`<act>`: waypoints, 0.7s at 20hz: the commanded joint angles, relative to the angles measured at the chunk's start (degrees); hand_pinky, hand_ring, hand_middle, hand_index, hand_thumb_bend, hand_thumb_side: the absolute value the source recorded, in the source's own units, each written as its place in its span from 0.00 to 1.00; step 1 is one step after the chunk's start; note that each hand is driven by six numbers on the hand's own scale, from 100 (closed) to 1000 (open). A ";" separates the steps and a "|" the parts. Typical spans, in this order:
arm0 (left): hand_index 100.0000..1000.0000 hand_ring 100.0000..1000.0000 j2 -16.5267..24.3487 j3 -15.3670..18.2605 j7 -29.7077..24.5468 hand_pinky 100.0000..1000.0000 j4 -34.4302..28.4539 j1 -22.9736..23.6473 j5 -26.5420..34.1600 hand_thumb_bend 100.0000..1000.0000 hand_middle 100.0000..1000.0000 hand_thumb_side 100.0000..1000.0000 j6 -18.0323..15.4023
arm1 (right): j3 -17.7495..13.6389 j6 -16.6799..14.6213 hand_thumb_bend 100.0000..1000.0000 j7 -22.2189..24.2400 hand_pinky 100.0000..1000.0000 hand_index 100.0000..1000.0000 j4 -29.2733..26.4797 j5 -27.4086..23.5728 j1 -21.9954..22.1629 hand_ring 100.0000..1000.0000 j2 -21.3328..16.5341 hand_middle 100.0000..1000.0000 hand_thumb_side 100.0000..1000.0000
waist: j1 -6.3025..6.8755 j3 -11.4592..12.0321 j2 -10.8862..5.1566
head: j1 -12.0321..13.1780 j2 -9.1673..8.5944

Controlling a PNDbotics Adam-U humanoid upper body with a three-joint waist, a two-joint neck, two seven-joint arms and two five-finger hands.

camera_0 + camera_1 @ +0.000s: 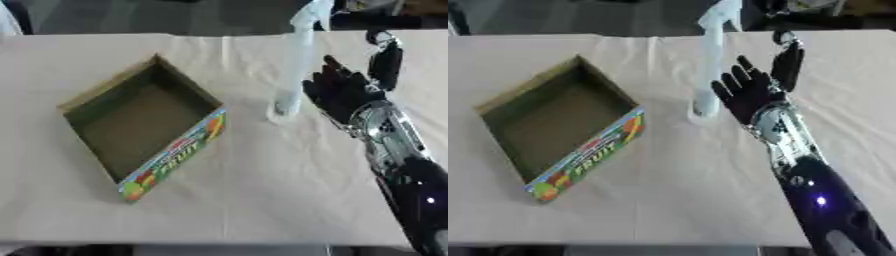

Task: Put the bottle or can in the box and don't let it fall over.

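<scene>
Right of centre, a pale, translucent bottle (293, 65) stands upright on the cloth-covered counter (262, 190), outside the box (140, 122). Just beside it on the right, the right hand (750, 92) is released, fingers straight, seemingly not touching the bottle. At left, the open cardboard box has a colourful fruit-printed side.

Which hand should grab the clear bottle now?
Right. The right hand is open beside the upright bottle, on its right, apart from it. No left hand shows in either view. The box sits to the bottle's left.
</scene>
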 commanded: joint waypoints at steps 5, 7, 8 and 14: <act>0.78 0.93 0.82 0.21 -0.25 0.97 -0.91 -0.45 0.11 0.54 0.80 0.65 0.02 | -0.13 -1.30 0.16 3.06 0.00 1.00 1.49 0.81 -2.56 0.00 0.52 0.00 1.00 | 0.27 0.15 -0.20 | -0.14 -0.96; 0.78 0.93 0.81 0.20 -0.28 0.97 -0.92 -0.49 0.11 0.54 0.80 0.65 0.03 | -0.08 -1.45 0.16 3.68 0.00 1.00 1.59 0.64 -3.10 0.00 0.68 0.00 1.00 | 0.30 0.15 -0.14 | -0.12 -1.02; 0.78 0.93 0.80 0.20 -0.28 0.97 -0.92 -0.52 0.12 0.54 0.80 0.65 0.02 | -0.07 -1.49 0.16 3.87 0.00 1.00 1.62 0.45 -3.43 0.00 0.78 0.00 1.00 | 0.32 0.15 -0.12 | -0.13 -1.04; 0.78 0.93 0.70 0.19 -0.31 0.97 -0.93 -0.54 0.12 0.54 0.80 0.65 0.04 | -0.23 -1.96 0.16 4.75 0.00 1.00 1.75 -0.09 -5.45 0.00 1.09 0.00 1.00 | 0.40 0.28 0.05 | -0.18 -1.27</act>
